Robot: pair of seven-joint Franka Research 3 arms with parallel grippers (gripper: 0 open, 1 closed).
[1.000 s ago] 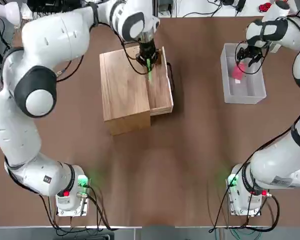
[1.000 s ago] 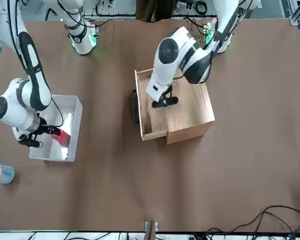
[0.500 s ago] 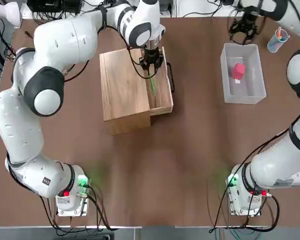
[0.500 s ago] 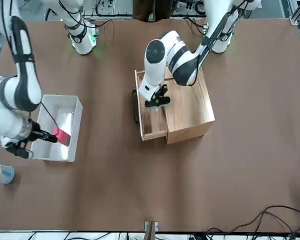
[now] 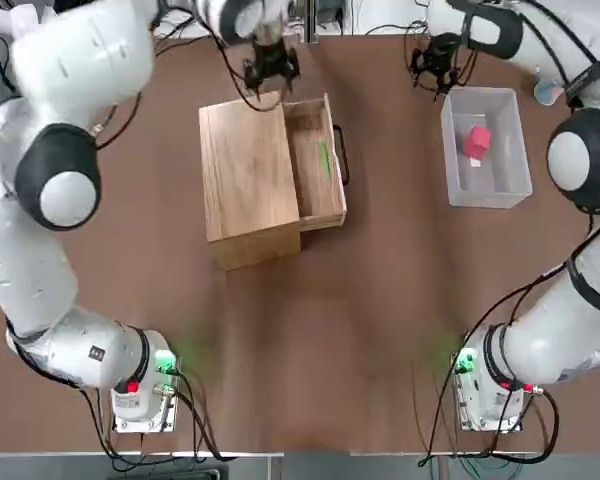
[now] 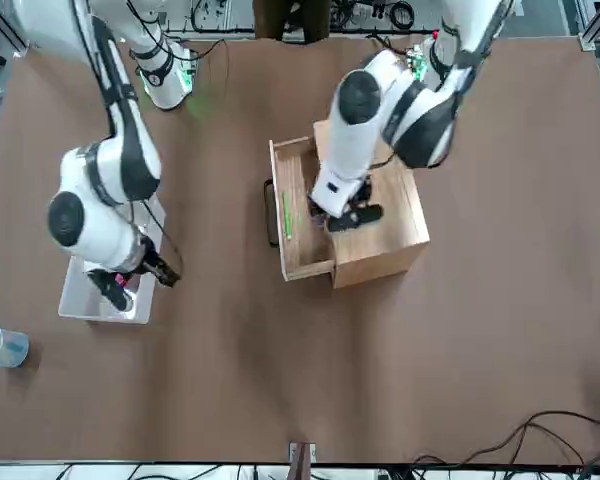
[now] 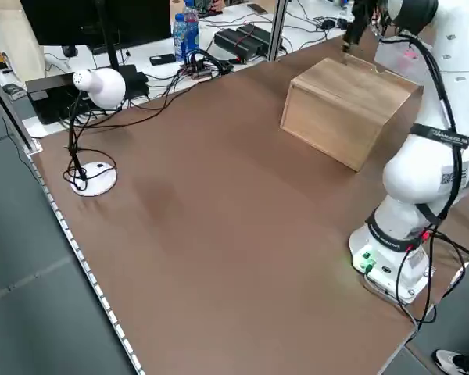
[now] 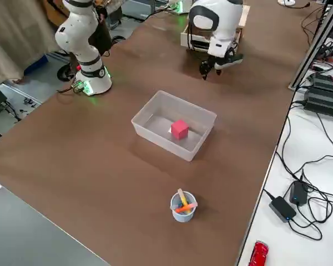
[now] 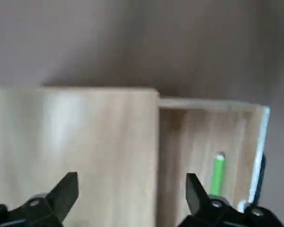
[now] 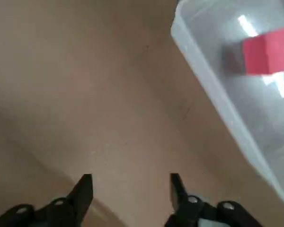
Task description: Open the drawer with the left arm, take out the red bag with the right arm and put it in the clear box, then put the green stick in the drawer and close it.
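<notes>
1. The small bright red soft bag is seen lying on the floor of the translucent rectangular plastic box, so that step is judged done.
2. The thin bright green stick is seen lying flat in the shallow light-wood drawer, which stands pulled out of the plain light-wood cabinet; its black bar handle faces the clear box.
3. The left arm's black gripper is held high above the cabinet and its open drawer, with its fingers spread and nothing between them.
4. The right arm's black gripper is held beside the far corner of the clear box, likewise spread and empty, with a finger shown over bare table.
5. The step in hand is judged to be the closing of the drawer, the only part left.
6. For that, a gripper would have to be brought to the handle side of the drawer front, and the tray pushed straight into the cabinet until flush, the stick being kept clear of the opening's edge.
</notes>
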